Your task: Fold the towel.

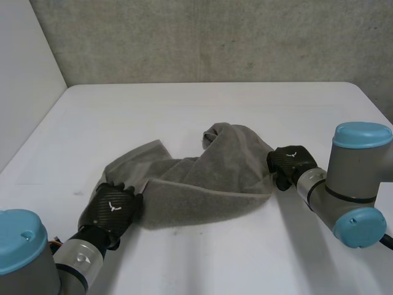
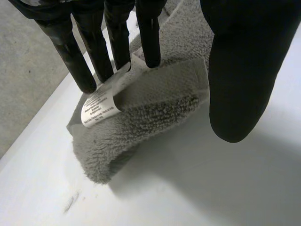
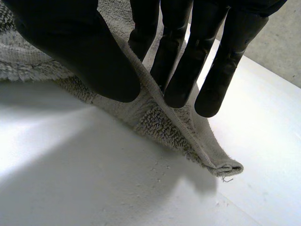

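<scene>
Your towel (image 1: 202,184) lies rumpled and stretched across the middle of the table (image 1: 184,110), running from near your left hand (image 1: 113,209) at the front to your right hand (image 1: 290,163) further back on the other side. A hump of loose cloth rises at its far end, and a flat flap spreads out beyond the left hand. In your left wrist view, the left hand's fingers (image 2: 94,52) are straight, with their tips down on a turned-over corner that carries a white label (image 2: 99,108). Its thumb (image 2: 244,70) stands well apart from them, just beside the towel's edge, so this hand is spread wide and grips nothing. The corner under it is doubled over on itself, with the fluffy side facing out. In your right wrist view, the right hand's thumb (image 3: 80,56) and fingers (image 3: 178,70) have come together on the towel's hemmed edge. The hem stands up as a thin ridge squeezed between them, so this hand has the cloth pinched. Just past its fingertips, the towel ends in a folded corner (image 3: 225,167) that rests on the table. Both arms reach in from the near side, and a grey wall (image 1: 215,37) stands behind the table.
</scene>
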Controlling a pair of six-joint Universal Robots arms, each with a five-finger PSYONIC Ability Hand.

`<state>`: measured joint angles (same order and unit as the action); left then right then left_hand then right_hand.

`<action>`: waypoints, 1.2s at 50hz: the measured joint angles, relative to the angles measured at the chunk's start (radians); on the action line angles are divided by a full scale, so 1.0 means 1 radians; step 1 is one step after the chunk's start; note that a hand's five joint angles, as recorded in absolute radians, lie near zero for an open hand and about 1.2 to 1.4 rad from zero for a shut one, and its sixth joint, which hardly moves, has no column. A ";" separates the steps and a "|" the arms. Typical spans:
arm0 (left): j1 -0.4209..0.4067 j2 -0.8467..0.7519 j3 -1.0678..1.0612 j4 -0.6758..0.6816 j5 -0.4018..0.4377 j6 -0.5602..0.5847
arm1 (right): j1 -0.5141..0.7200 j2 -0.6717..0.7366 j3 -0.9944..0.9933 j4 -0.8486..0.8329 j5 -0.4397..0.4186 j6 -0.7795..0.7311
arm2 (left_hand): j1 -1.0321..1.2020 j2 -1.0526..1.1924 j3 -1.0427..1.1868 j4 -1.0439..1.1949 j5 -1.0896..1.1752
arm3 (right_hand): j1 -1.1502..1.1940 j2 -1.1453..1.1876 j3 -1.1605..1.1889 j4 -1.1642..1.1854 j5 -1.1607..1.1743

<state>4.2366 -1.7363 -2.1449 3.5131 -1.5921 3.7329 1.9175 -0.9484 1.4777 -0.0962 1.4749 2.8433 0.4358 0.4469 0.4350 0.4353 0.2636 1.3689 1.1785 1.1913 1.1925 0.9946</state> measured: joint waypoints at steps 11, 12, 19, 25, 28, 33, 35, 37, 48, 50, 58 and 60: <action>0.009 -0.050 0.003 0.166 0.002 0.059 | 0.000 0.012 -0.006 -0.006 0.002 -0.001 | 0.629 0.621 0.631 0.628 0.625 | 0.000 0.000 0.000 0.000 0.000; 0.013 -0.049 0.003 0.199 0.002 0.069 | 0.000 0.013 -0.007 -0.006 0.002 -0.001 | 0.676 0.675 0.685 0.686 0.676 | 0.000 0.000 0.000 0.000 0.000; 0.083 -0.023 0.003 0.385 0.004 0.151 | 0.000 0.021 -0.015 -0.005 -0.002 0.001 | 0.728 0.757 0.768 0.768 0.744 | 0.000 0.000 0.000 0.000 0.000; 0.183 -0.002 0.000 0.431 0.013 0.181 | 0.000 0.021 -0.016 -0.001 -0.003 0.001 | 0.735 0.768 0.778 0.780 0.752 | 0.000 0.000 0.000 0.000 0.000; 0.211 -0.004 -0.007 0.430 0.016 0.182 | 0.000 0.021 -0.016 0.000 -0.003 0.001 | 0.736 0.769 0.779 0.780 0.753 | 0.000 0.000 0.000 0.000 0.000; 0.226 -0.009 -0.027 0.423 0.020 0.179 | 0.000 0.021 -0.016 0.000 -0.003 0.001 | 0.555 0.550 0.575 0.574 0.572 | 0.000 0.000 0.002 0.000 0.000; 0.225 -0.010 -0.036 0.420 0.022 0.178 | 0.000 0.021 -0.015 0.000 -0.002 0.000 | 0.372 0.360 0.373 0.383 0.382 | 0.000 0.000 0.002 0.000 0.000; 0.223 -0.011 -0.040 0.417 0.023 0.178 | 0.000 0.021 -0.015 0.000 -0.002 0.000 | 0.322 0.313 0.326 0.324 0.327 | 0.000 0.000 0.002 0.000 0.000; 0.212 -0.019 -0.031 0.400 0.034 0.177 | 0.000 0.024 -0.014 0.000 -0.002 -0.001 | 0.220 0.204 0.217 0.215 0.214 | 0.000 0.000 0.002 0.000 0.001; 0.211 -0.028 -0.026 0.395 0.048 0.177 | 0.000 0.025 -0.014 0.000 -0.003 -0.001 | 0.216 0.200 0.214 0.212 0.211 | 0.000 0.000 0.002 0.000 0.001; 0.213 -0.121 0.032 0.326 0.158 0.177 | 0.000 0.025 -0.014 0.001 -0.003 0.000 | 0.212 0.196 0.208 0.207 0.205 | 0.000 0.000 0.002 0.000 0.002; 0.214 -0.154 0.061 0.293 0.174 0.177 | 0.000 0.025 -0.014 0.001 -0.003 0.000 | 0.212 0.196 0.208 0.207 0.205 | 0.000 0.000 0.002 0.000 0.002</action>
<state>4.4506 -1.8903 -2.0844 3.8056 -1.4176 3.9101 1.9175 -0.9233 1.4634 -0.0950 1.4715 2.8438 0.6479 0.6425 0.6433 0.6428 0.4691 1.3690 1.1785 1.1933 1.1926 0.9967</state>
